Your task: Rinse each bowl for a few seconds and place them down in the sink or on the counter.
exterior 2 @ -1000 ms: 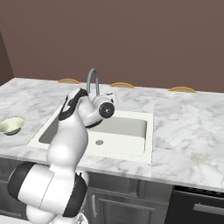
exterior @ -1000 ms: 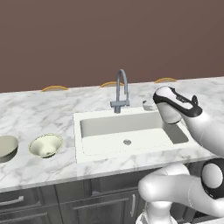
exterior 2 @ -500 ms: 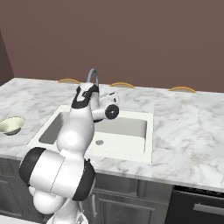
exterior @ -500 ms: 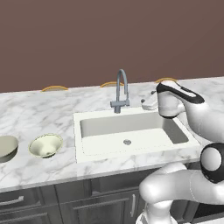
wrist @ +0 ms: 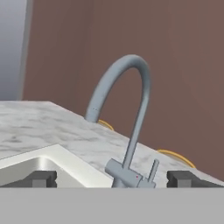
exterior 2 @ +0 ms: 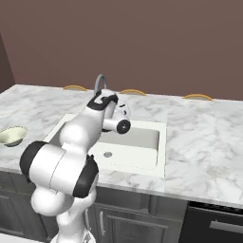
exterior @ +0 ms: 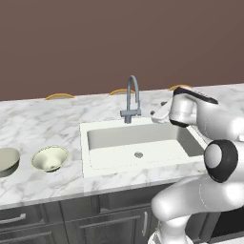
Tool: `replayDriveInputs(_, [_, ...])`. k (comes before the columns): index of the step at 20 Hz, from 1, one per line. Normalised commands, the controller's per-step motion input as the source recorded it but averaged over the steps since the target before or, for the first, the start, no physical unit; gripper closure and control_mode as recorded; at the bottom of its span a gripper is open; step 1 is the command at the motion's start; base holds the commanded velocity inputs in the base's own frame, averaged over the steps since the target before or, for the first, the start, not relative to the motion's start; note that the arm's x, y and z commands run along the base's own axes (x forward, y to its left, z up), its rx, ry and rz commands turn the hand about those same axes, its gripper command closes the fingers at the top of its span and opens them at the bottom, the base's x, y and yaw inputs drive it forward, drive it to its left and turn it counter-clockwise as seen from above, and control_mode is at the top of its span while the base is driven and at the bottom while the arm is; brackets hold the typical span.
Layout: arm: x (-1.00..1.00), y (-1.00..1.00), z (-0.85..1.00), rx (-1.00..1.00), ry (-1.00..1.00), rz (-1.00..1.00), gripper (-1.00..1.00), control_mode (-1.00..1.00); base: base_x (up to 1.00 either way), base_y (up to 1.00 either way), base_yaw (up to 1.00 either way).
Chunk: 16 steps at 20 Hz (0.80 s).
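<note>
Marble, white with grey veining, forms the long desk (exterior: 43, 128) above dark grey cabinets (exterior: 71, 221). A white rectangular sink (exterior: 143, 143) is recessed at its middle, with a small round drain (exterior: 138, 155) and a smooth grey gooseneck faucet (exterior: 132, 97) at the sink's back rim. Near the desk's left front edge sit a cream bowl (exterior: 49, 158) and a duller grey-beige bowl (exterior: 7, 161), just apart. The hand (wrist: 111, 179) hangs by the faucet, fingertips (wrist: 39, 178) spread wide, holding nothing. No writing is legible.
</note>
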Motion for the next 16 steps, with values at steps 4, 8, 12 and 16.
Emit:
replayDriveInputs(4, [0.39,0.00,0.00,0.04,0.04,0.00,-1.00,-1.00,0.00,0.00,0.00])
replayDriveInputs(8, [0.40,0.00,0.00,0.03,0.05,0.00,-1.00,-1.00,0.00,0.00,0.00])
replayDriveInputs(12, [0.37,0.00,-0.04,0.05,0.06,0.00,-1.00,-1.00,0.00,0.00,0.00])
replayDriveInputs(16, [0.36,0.00,-0.09,0.05,0.05,0.00,-1.00,-1.00,0.00,0.00,0.00])
